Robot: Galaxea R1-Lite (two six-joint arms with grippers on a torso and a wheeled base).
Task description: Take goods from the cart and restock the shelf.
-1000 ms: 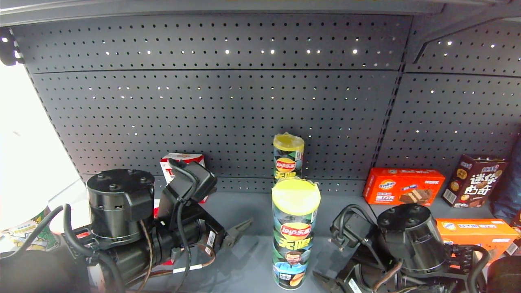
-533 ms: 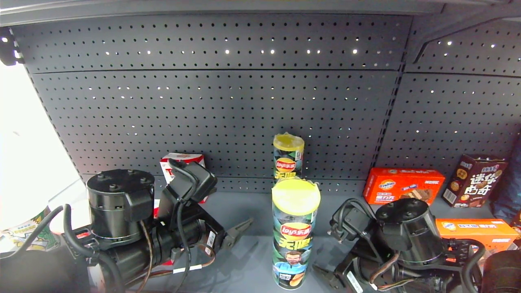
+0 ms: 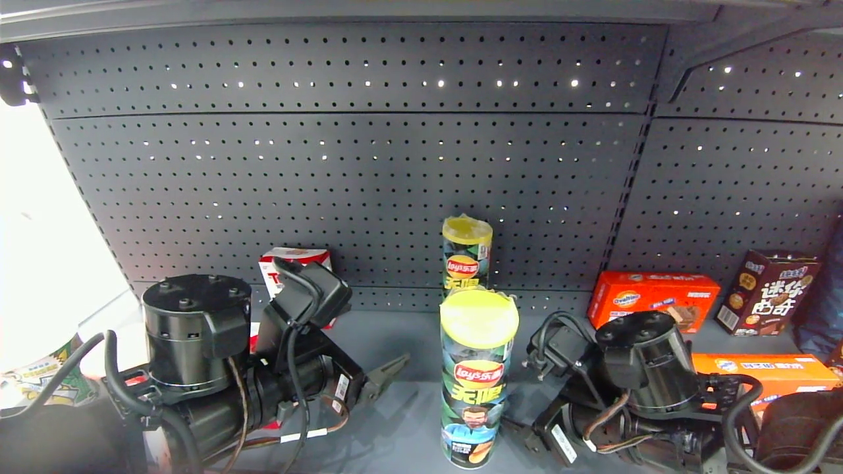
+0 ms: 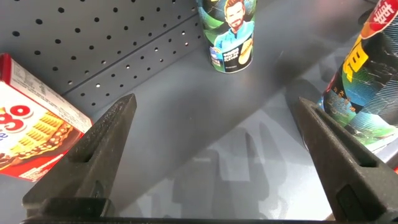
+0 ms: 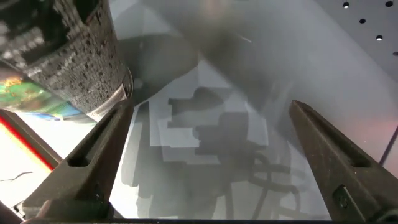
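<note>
Since a second ago the right arm has shifted slightly in toward the middle of the shelf, bringing its round black housing closer to the near can. The left arm and the goods sit as they did.

Nearest us, the right gripper (image 5: 210,107) hangs low over the grey metal shelf board (image 3: 408,342), jaws spread wide with nothing between them. Just beside one finger we see a dark cylinder. It seems to be the foot of the tall dark cardboard can with a yellow plastic lid (image 3: 477,375), though the wrist view is too hazy for us to be sure. That can stands upright at the front of the board, between the two arms and held by neither. To its left, the left gripper (image 4: 214,106) lies level above the board, likewise spread open and empty, pointing toward the can.

Further right we find a flat orange cardboard box (image 3: 764,372) lying on the board. Behind it is a second orange cardboard box (image 3: 652,299), with an upright brown cardboard box (image 3: 767,289) just beside it. Behind the left arm a red-and-white cardboard box (image 3: 296,263) stands near the back. Straight behind the near can, a second yellow-lidded can (image 3: 466,257) stands upright close to the dark perforated metal back panel (image 3: 342,184).
</note>
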